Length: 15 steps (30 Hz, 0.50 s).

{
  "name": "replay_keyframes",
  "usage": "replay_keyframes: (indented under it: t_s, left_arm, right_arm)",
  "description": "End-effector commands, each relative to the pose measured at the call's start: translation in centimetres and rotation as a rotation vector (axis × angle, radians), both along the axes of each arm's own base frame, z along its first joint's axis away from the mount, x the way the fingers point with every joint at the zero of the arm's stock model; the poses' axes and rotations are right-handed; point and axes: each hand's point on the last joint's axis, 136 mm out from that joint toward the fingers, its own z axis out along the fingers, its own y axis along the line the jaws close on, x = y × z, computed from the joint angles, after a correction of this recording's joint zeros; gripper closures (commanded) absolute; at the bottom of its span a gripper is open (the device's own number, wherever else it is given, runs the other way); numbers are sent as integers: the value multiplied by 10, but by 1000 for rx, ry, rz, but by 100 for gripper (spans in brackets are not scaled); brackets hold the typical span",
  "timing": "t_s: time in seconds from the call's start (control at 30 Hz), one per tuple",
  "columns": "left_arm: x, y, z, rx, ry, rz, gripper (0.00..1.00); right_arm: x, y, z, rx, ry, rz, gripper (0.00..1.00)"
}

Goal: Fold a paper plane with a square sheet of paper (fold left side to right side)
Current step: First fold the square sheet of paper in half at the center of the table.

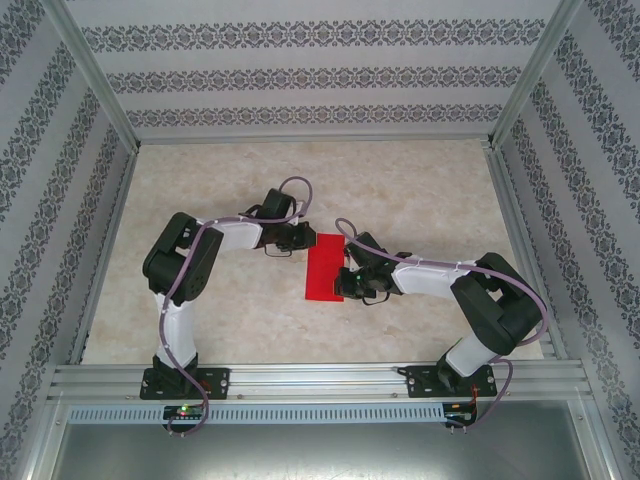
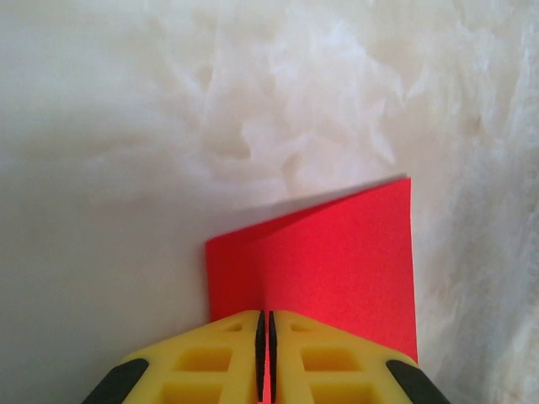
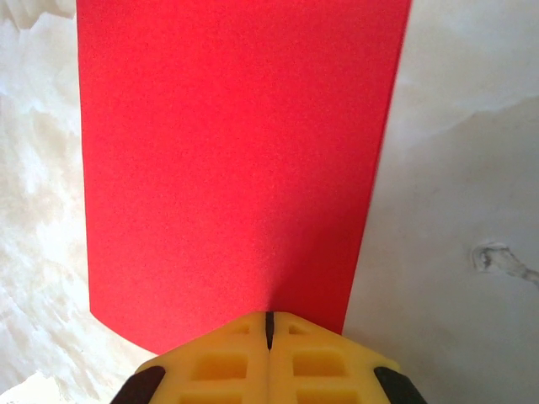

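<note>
In the top external view the whole layout is given: the square sheet of paper (image 1: 322, 270) is seen as a narrow, bright red upright rectangle near the middle of the pale marbled counter (image 1: 420, 190). The left arm (image 1: 185, 262) is bent in to its far left corner and the right arm (image 1: 490, 300) is brought to its near right edge, though the grips are too small to be judged there. That detail is supplied by the wrist cameras. In the left wrist view the left jaws are seen clenched on the paper, a red sliver being visible in the slit between the yellow fingers (image 2: 232, 330). Ahead of them the sheet appears lifted a little off the counter, a soft bend is seen running up from the jaws, and a shadow is cast beyond its far edge. In the right wrist view the right jaws are shut tight at the near edge of the sheet — whether paper is caught between them cannot be told. There the red surface is shown flat, plain and unmarked, with straight long sides.
</note>
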Motion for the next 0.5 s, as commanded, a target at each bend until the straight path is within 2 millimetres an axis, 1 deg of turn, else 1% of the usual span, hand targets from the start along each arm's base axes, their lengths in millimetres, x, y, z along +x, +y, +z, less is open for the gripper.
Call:
replay_keyframes:
  t_s: [0.0,0.13,0.23,0.37,0.43,0.47]
  left_arm:
    - [40,28,-9,67,-64,111,85]
    - [51,33,-10,60,-65,137,85]
    - [58,33,-10,50,-64,145,85]
    - [63,39,-10,64,-68,158,85]
    - [65,43,-7,58,-70,165,85]
    - [66,44,-1,49,-78,166,85]
  right_arm:
    - [-45,-42,-44,-191,170,5,100]
    - [-46,-42,-45,-191,172,7,100]
    - [-47,-43,-46,-194,179,9,100]
    - [-46,-43,-45,-193,174,9,100]
    - [-44,-41,-43,-187,166,12,100]
    - [-42,-39,-40,-179,154,15,100]
